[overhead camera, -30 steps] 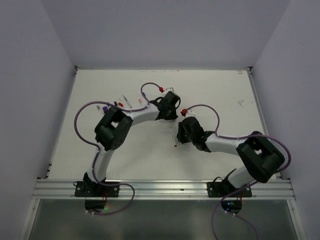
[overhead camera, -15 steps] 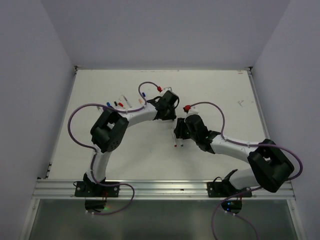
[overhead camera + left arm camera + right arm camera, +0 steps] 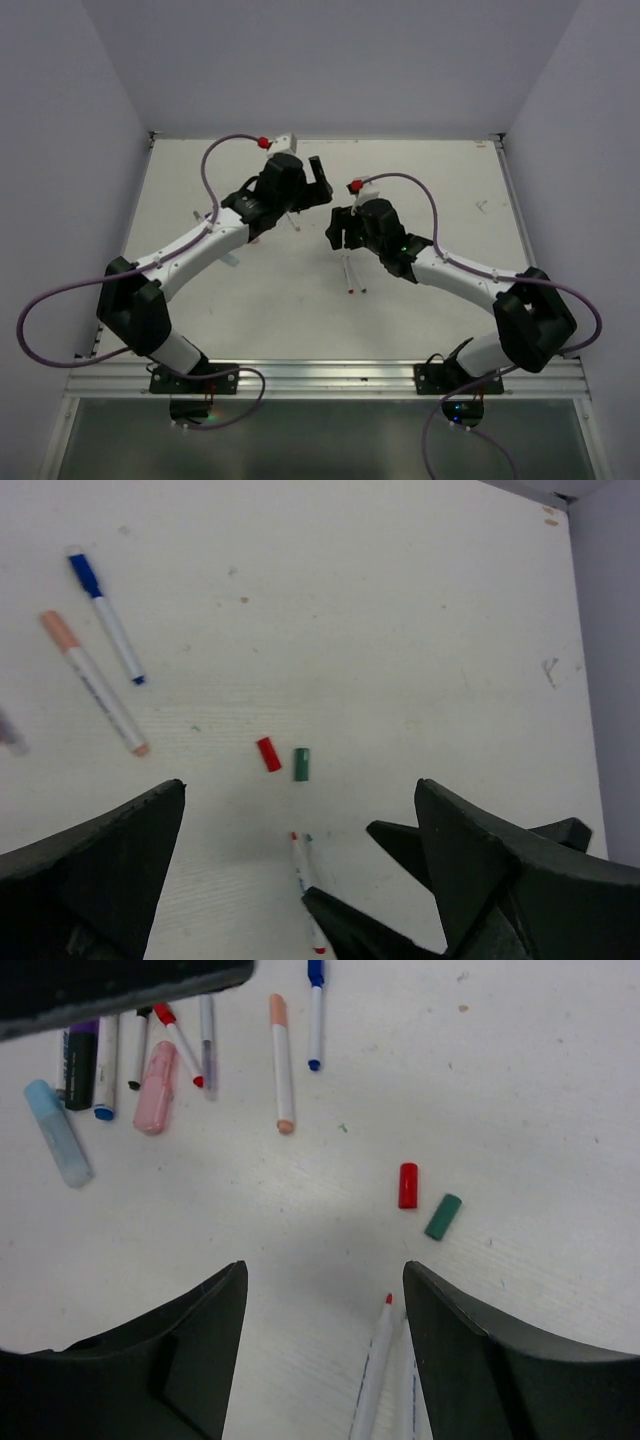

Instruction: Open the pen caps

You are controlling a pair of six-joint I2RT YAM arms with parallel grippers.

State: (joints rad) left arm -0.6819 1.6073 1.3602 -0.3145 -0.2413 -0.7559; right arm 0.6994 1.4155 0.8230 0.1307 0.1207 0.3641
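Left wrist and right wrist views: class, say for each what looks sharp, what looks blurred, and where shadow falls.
Left wrist view: red cap and green cap sharp, the left tool's fingers dark and soft, a pen at the left edge smeared. Right wrist view: both caps crisp, faint shadow on the table between the right tool's fingers.

Both arms: white tubular links (image 3: 205,248), black joint housings (image 3: 135,305). Purple cable (image 3: 206,175) loops along each; red plug (image 3: 264,142) at wrist. Fingers (image 3: 90,880) matte black, wedge-shaped.

Bright, even light casts soft shadows on the white table (image 3: 520,1080); wrist-view edges blur slightly.
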